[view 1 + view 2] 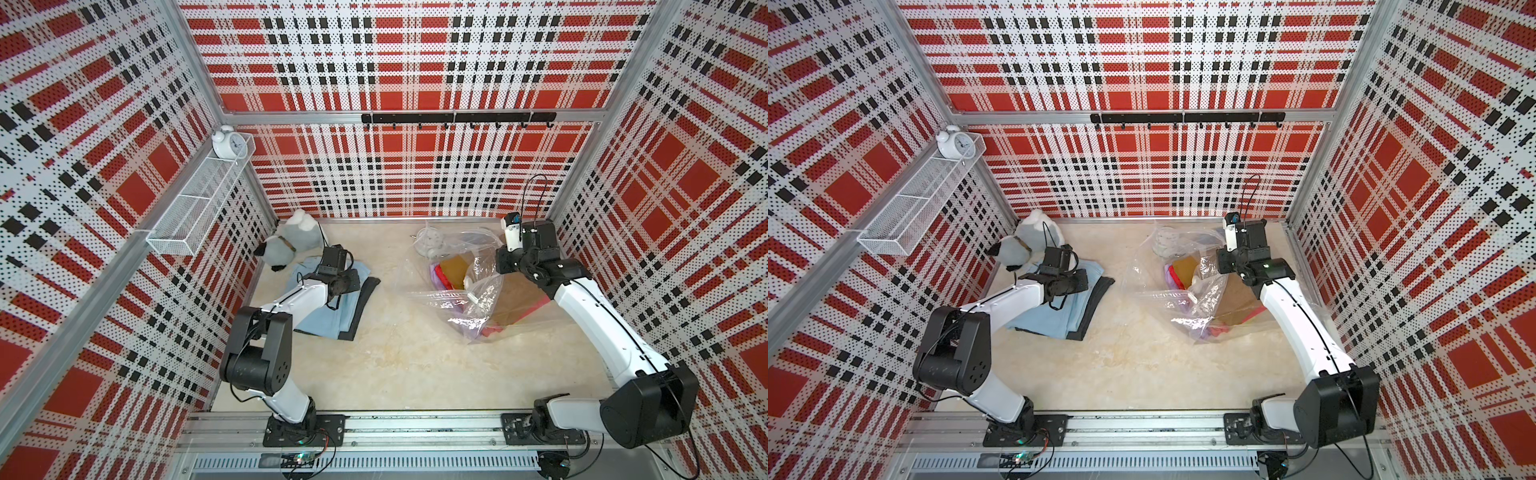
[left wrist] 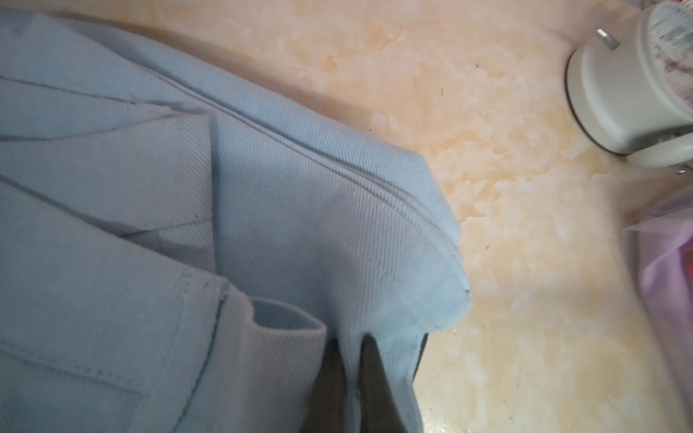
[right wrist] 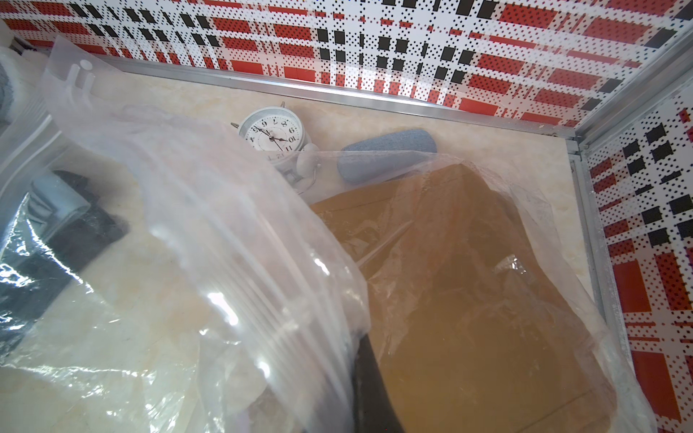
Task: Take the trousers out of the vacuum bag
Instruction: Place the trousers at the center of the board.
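Light blue trousers [image 2: 262, 225] fill the left wrist view. A fold of the cloth is pinched in my left claw [image 2: 352, 378], jaws together on it.

Layout, top views, 12 o'clock = back wall:
- Light blue pair lies on the table [image 1: 395, 353] at about 9 o'clock, on top of the charcoal trousers [image 1: 365, 299]. Both are clear of the plastic.
- Plush toy [image 1: 291, 245] at 10 o'clock, touching the pile's far edge.
- Vacuum bag [image 1: 453, 291] at 2 to 3 o'clock, crumpled, well apart from the pile.
- Inside it: mustard-brown trousers [image 3: 468, 300] on top, with lilac [image 1: 436, 272] and red [image 1: 534, 309] cloth showing lower down.
- Alarm clock [image 3: 272, 135] on the table at 1 o'clock, just beyond the bag.

My right claw [image 3: 371, 375] is shut. The zip strip of the bag runs straight into it, so I read it as clamped on the bag's rim, holding the mouth raised.

Step in hand, my judgement: laying the light blue pair onto the pile. Two pairs out, several left.

Next move calls for:
- Left jaws apart, so the fold drops flat.
- Left arm across toward 3 o'clock, into the mouth, onto the mustard-brown pair.
- Right claw to hold the rim up meanwhile, since slack plastic could snag the cloth.
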Motion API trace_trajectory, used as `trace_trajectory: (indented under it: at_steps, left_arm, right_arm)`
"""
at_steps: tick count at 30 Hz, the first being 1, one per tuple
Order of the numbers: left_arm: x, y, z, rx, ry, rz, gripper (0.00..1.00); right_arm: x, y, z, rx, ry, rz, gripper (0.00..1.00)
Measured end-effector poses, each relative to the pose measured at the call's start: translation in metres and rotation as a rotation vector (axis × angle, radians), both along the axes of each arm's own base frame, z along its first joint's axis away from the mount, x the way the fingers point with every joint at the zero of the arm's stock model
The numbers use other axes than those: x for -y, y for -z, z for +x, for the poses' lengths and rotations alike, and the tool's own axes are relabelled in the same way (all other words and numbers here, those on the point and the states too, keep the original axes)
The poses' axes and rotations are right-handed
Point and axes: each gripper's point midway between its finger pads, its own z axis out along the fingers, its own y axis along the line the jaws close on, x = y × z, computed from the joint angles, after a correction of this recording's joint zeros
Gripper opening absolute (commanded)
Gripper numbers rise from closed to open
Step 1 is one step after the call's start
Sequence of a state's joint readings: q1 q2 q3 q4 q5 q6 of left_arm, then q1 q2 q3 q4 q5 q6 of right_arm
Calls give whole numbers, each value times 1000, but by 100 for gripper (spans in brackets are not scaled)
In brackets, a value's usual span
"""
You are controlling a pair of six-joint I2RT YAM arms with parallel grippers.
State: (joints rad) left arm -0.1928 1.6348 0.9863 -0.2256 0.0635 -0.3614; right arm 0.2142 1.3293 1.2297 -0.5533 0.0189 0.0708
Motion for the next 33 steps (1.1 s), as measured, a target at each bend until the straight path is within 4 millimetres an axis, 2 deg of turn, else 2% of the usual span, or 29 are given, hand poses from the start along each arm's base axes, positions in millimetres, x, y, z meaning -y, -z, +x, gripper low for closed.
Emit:
trace_trajectory:
  at_steps: [5,7,12,15,17,19,21,24,27,29,33]
  left_arm:
    - [3,-7,6,17,7,-110,5]
    - [3,-9,7,19,8,-135,12]
    - [13,-13,8,34,38,-178,64]
    - [23,-14,7,44,61,-182,74]
    - [28,-17,6,52,70,-171,77]
    - [29,-27,5,80,65,-157,78]
    - [25,-47,5,130,47,-137,78]
    - [10,-84,6,222,-15,-90,77]
    - [-3,-112,10,296,-71,-48,77]
    - [-10,-114,13,306,-101,-18,76]
    - [-14,-82,12,223,-121,44,76]
  right_arm:
    - [0,0,0,0,1,0,0]
    - [0,0,0,0,0,0,0]
    - [0,0,0,0,0,1,0]
    - [0,0,0,0,0,1,0]
    - [0,0,0,0,0,1,0]
    - [0,0,0,0,0,1,0]
    - [0,0,0,0,-1,1,0]
    - [-1,0,0,-1,-3,3,0]
    - [-1,0,0,-2,-6,5,0]
    - [-2,1,0,-3,-8,7,0]
    - [-3,1,0,-4,-11,9,0]
